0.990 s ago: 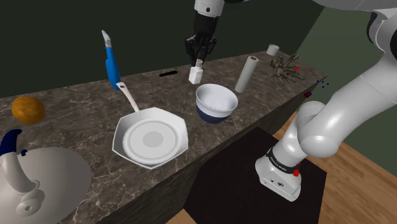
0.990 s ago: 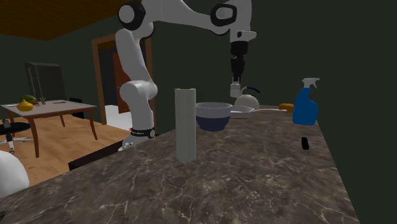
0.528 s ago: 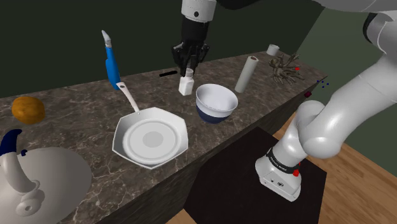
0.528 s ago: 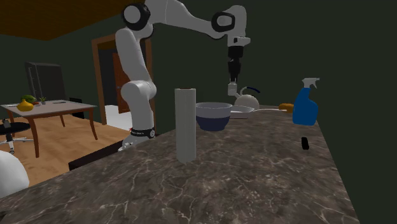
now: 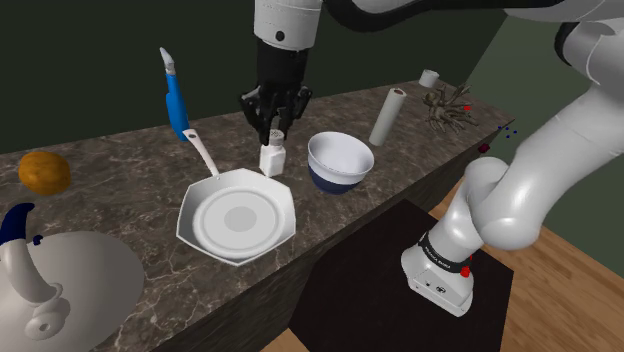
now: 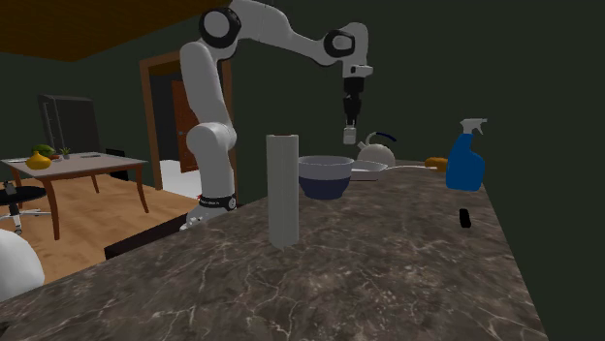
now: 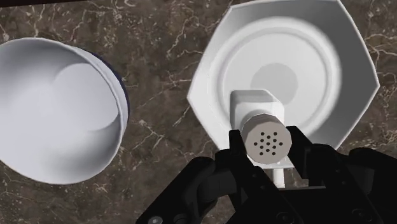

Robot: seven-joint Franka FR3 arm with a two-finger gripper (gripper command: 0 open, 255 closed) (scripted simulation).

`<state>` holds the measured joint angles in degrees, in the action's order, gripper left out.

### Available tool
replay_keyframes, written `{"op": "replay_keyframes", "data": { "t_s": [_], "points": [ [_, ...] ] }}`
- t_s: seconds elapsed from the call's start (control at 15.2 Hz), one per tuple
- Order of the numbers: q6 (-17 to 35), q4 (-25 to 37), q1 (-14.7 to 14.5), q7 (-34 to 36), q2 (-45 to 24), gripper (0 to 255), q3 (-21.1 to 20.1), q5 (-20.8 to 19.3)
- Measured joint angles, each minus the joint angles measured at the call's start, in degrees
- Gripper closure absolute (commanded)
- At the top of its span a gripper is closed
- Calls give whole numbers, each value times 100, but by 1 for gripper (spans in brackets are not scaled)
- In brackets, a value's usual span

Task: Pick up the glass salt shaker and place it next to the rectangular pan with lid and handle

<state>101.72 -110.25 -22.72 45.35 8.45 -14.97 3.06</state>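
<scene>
A white salt shaker [image 5: 272, 157] with a perforated cap [image 7: 268, 140] hangs in the air, and my gripper [image 5: 273, 135] is shut on it. In the wrist view the fingers [image 7: 236, 147] clasp its neck on both sides. Below it lies a white hexagonal pan [image 5: 237, 218] with a long handle and no lid. The wrist view puts the shaker over the pan [image 7: 318, 57], towards the rim nearest the handle. In the second exterior view the shaker [image 6: 350, 135] hangs well above the counter under the gripper [image 6: 351, 121].
A white bowl with a dark blue outside [image 5: 340, 160] stands just beside the pan in the shoulder view. A blue spray bottle [image 5: 176, 100], an orange [image 5: 44, 172], a white kettle [image 5: 40, 280] and an upright grey cylinder [image 5: 386, 117] also stand on the marble counter [image 5: 130, 185].
The gripper has carried the shaker to the shoulder view's left, from behind the bowl to over the pan. Nothing else has moved.
</scene>
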Motion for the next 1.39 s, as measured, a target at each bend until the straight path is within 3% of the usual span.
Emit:
{"op": "replay_keyframes", "data": {
  "t_s": [0.46,0.73,1.19,1.39],
  "points": [
    [-19,635,-420,1030,-611,255,-569,-135],
    [-129,1351,-728,1683,-1258,255,-871,-385],
    [-407,2558,-1406,2700,-2294,255,-1222,-879],
    [-316,2650,-1527,2857,-2504,255,-1246,-979]
  ]
}}
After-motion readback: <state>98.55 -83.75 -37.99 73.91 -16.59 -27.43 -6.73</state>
